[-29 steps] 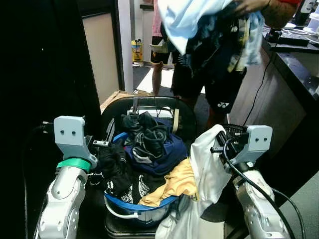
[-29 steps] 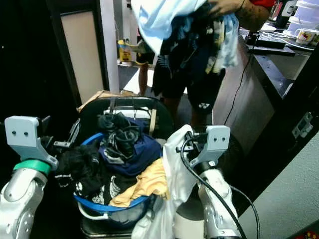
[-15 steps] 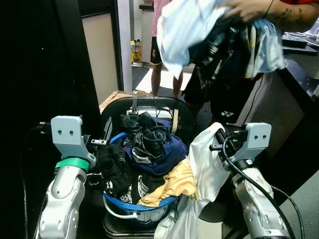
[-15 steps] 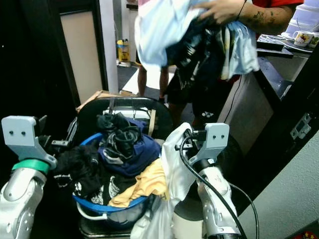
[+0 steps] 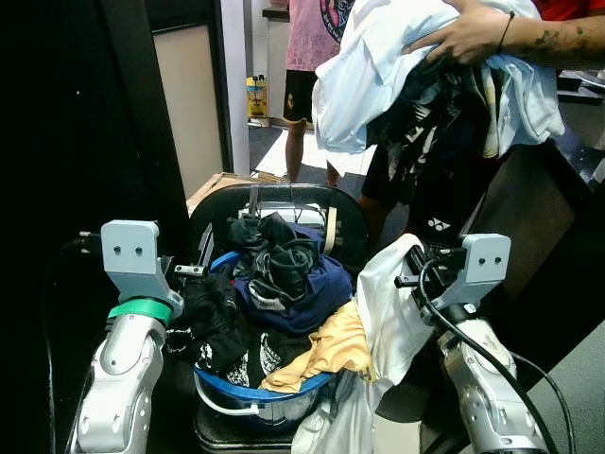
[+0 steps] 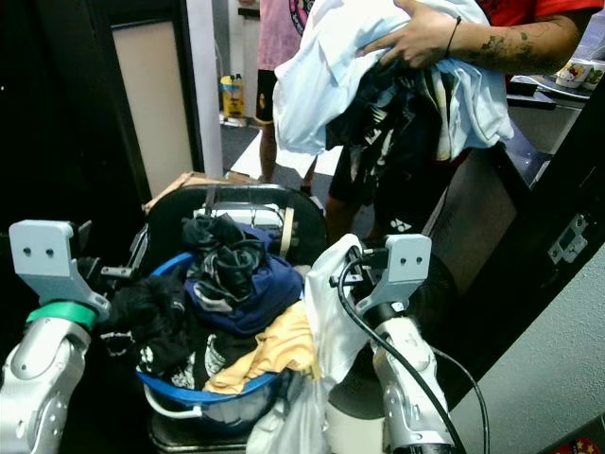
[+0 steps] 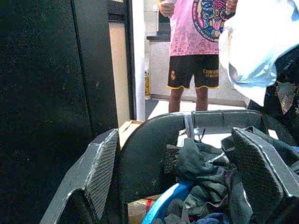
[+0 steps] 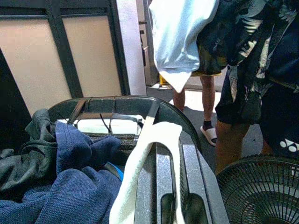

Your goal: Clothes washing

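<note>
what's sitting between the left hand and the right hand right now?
In the left eye view, a blue basket heaped with clothes sits between the left hand and right hand; a white garment drapes over the right hand's side.

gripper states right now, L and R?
Left gripper: open, fingers spread beside the blue laundry basket, holding nothing.
Right gripper: shut on the white garment draped over the basket's edge.
</note>
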You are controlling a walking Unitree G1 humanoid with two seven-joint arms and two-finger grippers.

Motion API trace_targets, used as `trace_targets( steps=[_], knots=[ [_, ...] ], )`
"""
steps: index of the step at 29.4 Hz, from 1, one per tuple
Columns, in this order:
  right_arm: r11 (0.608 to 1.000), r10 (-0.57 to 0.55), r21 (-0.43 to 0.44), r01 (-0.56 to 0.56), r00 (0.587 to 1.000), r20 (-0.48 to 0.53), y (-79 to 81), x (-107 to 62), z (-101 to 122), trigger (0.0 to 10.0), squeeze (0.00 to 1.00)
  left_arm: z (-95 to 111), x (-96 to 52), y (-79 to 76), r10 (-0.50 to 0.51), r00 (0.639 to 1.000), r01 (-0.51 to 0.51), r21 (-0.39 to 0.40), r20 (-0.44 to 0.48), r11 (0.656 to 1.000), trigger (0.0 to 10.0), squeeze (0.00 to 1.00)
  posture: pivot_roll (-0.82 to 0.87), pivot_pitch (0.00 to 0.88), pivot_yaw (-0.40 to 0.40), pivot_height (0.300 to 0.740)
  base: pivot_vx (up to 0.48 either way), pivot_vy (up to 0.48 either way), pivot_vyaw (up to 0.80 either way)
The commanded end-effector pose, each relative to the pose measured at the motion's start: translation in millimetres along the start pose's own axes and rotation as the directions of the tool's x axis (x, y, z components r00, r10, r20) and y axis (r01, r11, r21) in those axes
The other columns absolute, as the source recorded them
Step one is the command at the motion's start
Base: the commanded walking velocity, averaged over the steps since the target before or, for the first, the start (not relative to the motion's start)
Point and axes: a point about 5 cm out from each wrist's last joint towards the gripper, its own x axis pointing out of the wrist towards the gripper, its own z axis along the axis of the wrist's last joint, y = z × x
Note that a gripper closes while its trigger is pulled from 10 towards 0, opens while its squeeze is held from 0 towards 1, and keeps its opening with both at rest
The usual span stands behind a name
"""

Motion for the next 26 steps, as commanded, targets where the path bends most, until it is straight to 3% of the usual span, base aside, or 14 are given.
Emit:
trace_targets(
  steps=[1,6,26],
  knots=[
    [1.0,0.0,0.003,0.0,1.0,0.004,-0.8,2.1,1.5,10.0,0.0,-3.3,-0.4,-1.8,-0.001,1.0,0.001,0.0,-0.008,1.0,10.0,0.0,0.06,0.037,0.012,0.74,0.0,0.0,0.0],
    [1.0,-0.001,0.001,0.001,1.0,-0.002,-1.5,2.7,1.4,10.0,0.0,-3.7,-0.7,-2.5,-0.002,1.0,0.002,0.002,-0.01,1.0,10.0,0.0,0.06,0.037,0.012,0.74,0.0,0.0,-0.25],
    [0.998,-0.055,-0.011,0.054,0.998,-0.007,-10.1,5.7,0.8,10.0,0.0,-4.5,1.5,-3.6,-0.015,1.0,0.015,0.01,-0.011,1.0,10.0,0.0,0.06,0.021,0.02,0.74,0.0,0.0,-0.8]
  ],
)
